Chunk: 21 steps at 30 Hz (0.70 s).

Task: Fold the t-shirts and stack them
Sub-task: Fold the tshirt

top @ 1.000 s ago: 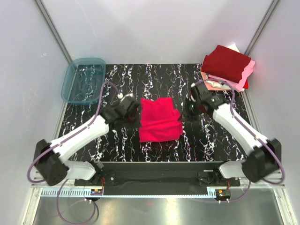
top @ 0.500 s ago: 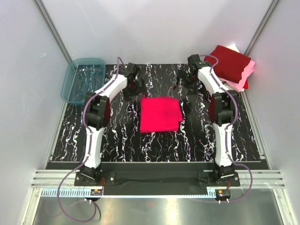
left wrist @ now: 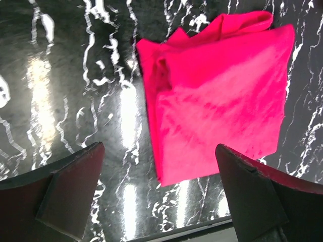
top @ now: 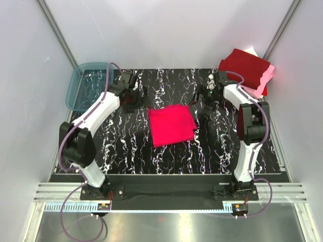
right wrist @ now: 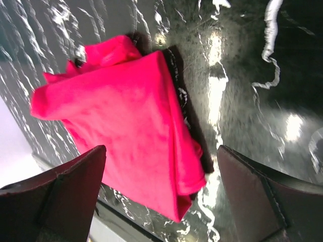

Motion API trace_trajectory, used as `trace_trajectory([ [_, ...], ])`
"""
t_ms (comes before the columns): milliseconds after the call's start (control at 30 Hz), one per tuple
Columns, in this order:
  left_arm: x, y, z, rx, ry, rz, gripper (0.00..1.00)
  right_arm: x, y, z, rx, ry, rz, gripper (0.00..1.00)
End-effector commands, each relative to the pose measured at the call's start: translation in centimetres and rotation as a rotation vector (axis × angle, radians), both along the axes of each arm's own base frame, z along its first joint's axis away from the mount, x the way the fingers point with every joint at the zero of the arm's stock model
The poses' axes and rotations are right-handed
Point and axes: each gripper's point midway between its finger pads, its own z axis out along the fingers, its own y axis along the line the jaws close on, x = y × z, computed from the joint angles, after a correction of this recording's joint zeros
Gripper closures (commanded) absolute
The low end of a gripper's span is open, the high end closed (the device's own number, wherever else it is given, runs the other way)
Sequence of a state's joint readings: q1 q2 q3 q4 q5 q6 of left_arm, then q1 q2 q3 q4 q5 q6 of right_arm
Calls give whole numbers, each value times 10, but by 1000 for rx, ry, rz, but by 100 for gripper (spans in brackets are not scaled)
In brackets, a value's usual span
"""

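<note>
We see the left hand [top: 133,97] and right hand [top: 207,96] wide open and empty, flanking the far edge of the pinkish-red t-shirt [top: 171,125]. It lies folded mid table [top: 126,151], well apart from the stack [top: 247,70] at the far right — we judge it's ready to go there.

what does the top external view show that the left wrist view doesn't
Only the top external view: the translucent blue-grey plastic tub at the far left, a stack of folded shirts at the far right with a dark maroon t-shirt on top, and the right gripper. Only the left wrist view: the dark fingers of the left gripper spread wide, and a bunched fold at one corner of the bright pinkish-red cloth t-shirt. Both: that folded t-shirt lying on the black white-veined table, with no gripper holding it.
</note>
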State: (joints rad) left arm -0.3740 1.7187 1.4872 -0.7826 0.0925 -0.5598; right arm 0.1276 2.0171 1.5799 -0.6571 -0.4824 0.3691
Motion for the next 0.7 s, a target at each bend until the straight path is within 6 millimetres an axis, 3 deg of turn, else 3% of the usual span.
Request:
trace_trajectory([
  [0,-2,15,-6,62,-37,3,1,6,18,-20,95,-13,90,3],
  [200,-15,18,-12,55,-48,-15,1,-1,28,-51,166,79,123,8],
  [333,-3,0,-7,-21,-96,-64,1,-6,28,-61,166,110,119,9],
  [367,0,-7,-9,-43,-93,-79,7,-7,29,-62,169,111,121,9],
  [500,24,-28,-39,-9,-31,-114,15,-15,31,-63,179,133,127,10],
  [667,44,-36,-75,34,26,-131,17,-25,37,-62,190,144,150,9],
])
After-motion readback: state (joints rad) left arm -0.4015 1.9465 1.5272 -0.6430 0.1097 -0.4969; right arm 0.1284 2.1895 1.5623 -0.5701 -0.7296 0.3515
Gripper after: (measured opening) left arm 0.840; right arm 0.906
